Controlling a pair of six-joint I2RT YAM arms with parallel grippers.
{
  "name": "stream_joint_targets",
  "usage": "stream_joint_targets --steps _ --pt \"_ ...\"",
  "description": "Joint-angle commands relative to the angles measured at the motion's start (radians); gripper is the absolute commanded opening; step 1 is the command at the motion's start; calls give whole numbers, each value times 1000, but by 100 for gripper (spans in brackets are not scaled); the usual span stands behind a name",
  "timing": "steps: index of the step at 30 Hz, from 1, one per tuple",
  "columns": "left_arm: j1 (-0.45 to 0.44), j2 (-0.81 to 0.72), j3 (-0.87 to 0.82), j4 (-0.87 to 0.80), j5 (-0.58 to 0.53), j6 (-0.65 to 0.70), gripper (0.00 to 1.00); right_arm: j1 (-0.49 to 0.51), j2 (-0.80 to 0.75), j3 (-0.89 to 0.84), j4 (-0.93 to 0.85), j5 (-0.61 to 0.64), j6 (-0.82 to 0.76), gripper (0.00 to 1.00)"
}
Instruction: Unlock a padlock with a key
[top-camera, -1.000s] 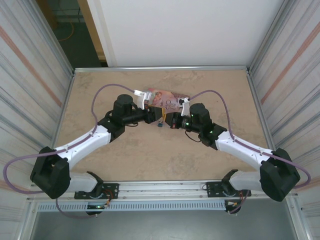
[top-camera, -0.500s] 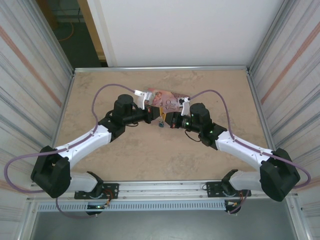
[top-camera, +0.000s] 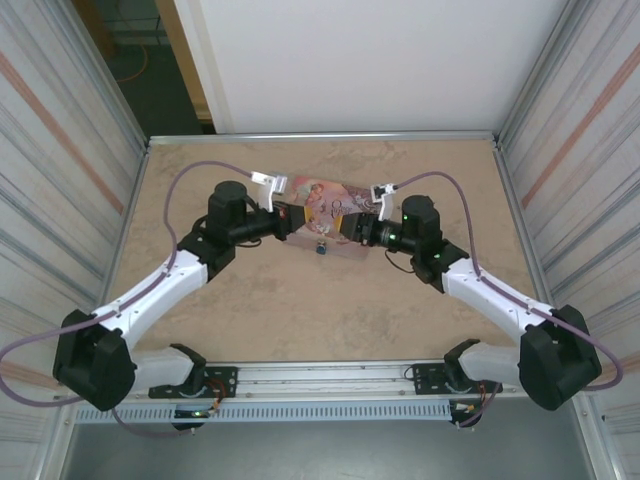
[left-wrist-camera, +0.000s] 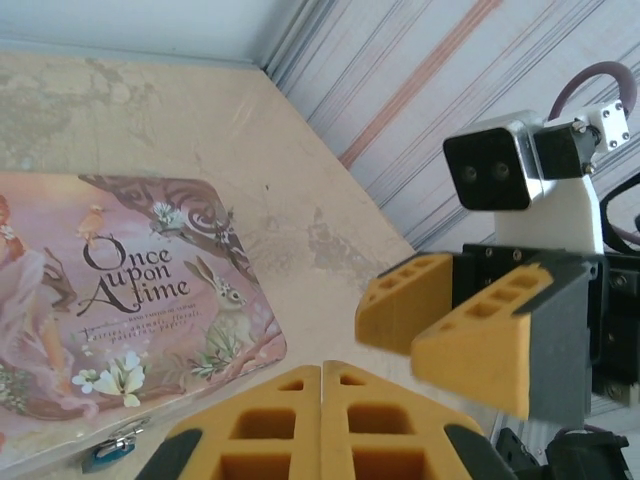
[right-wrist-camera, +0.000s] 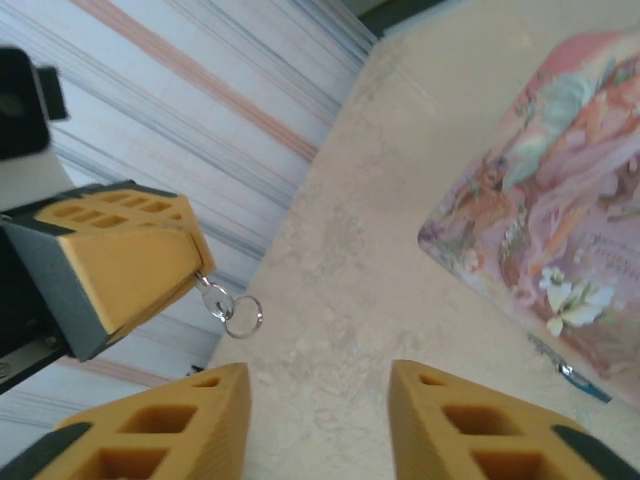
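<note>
The padlock (left-wrist-camera: 108, 452), a tiny blue body with a silvery shackle, sits against the near edge of the pink tin box (top-camera: 322, 200). It is about halfway between the left and right edges of the table (top-camera: 250, 310) and roughly mid-depth. Whether its shackle passes through a clasp on the box cannot be told. The box lies flat on the table just beyond the padlock, toward the far edge. Its lid carries a picture of rabbits and flowers and the words "Once Upon A Time".

The left gripper (left-wrist-camera: 322, 410) is above the table at the box's left end. Its two orange fingers are pressed together, pinching a small silvery key (right-wrist-camera: 212, 293) at their tips. A little metal ring (right-wrist-camera: 243, 316) hangs free from the end of the key that sticks out.

The right gripper (right-wrist-camera: 318, 375) faces it from the box's right end. Its fingers stand apart with nothing between them. The two grippers point toward each other, near but not touching, and the padlock lies on the table between them and a little nearer the table's front edge.
</note>
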Motion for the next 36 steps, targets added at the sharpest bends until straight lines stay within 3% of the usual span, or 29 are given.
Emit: stream_joint_targets --steps 1,6,14,28,36 --pt "20 -42 48 -64 95 51 0 -25 -23 4 109 -139 -13 46" --pt "32 -53 71 -97 146 69 0 -8 26 37 195 -228 -8 52" --pt "32 -45 73 -66 169 52 0 62 108 77 218 -224 -22 51" --pt "33 -42 53 -28 172 29 0 95 183 124 239 -227 -11 35" --pt "33 -41 51 -30 163 29 0 95 187 126 235 -230 -8 17"
